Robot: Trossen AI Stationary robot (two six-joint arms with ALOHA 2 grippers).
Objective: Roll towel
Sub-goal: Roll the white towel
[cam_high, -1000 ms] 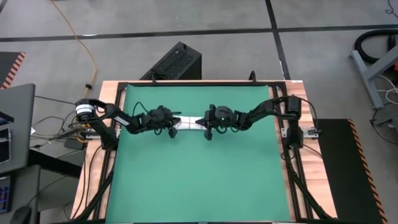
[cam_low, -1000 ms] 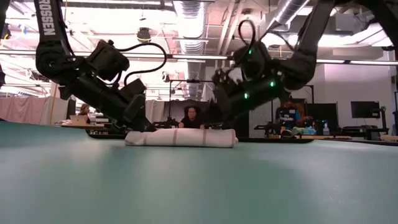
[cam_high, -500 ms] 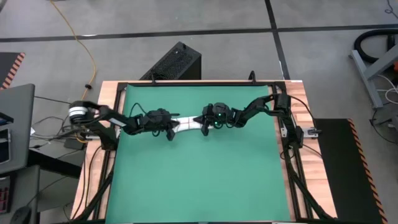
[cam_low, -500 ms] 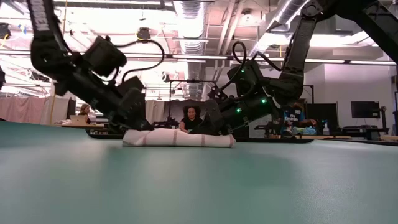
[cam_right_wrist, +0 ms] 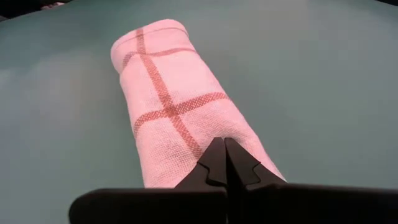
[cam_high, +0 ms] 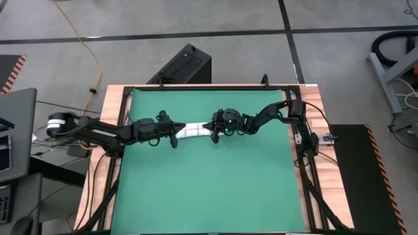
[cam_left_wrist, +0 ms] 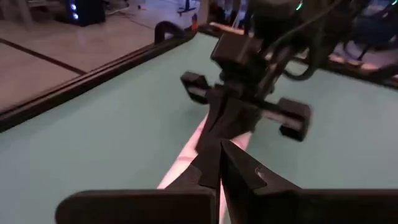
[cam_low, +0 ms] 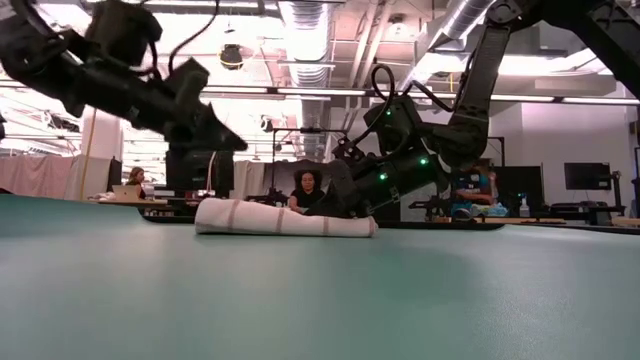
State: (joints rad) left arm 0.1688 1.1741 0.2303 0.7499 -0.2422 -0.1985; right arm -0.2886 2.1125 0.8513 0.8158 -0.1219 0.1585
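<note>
The towel point(cam_high: 193, 130) lies rolled into a tight white cylinder with thin dark-red check lines, resting on the green mat point(cam_high: 209, 189) that covers the table point(cam_high: 98, 189). It sits between the two sets of fingers, one roll end toward each arm.

The right gripper point(cam_high: 214, 134) is low at its end of the roll. In the right wrist view its fingers point(cam_right_wrist: 214, 163) are pressed together with no gap, their tips over the towel point(cam_right_wrist: 177, 118), which stretches straight away from them along the mat. Whether the tips press into the cloth or only meet it cannot be told. In the low view this gripper point(cam_low: 355, 207) sits down by the mat at the roll's end.

The left gripper point(cam_high: 174, 138) is at the opposite end of the roll, its arm stretched out well above the mat from the table's left side. Its fingers point(cam_left_wrist: 214, 163) are also closed together, holding nothing. In the left wrist view they point along the towel point(cam_left_wrist: 186, 163) toward the right arm's gripper beyond. In the low view the left gripper point(cam_low: 225, 140) hangs above the roll's end, clear of the cloth point(cam_low: 285, 218).

A person point(cam_low: 307, 190) is seated in the room behind the table.
</note>
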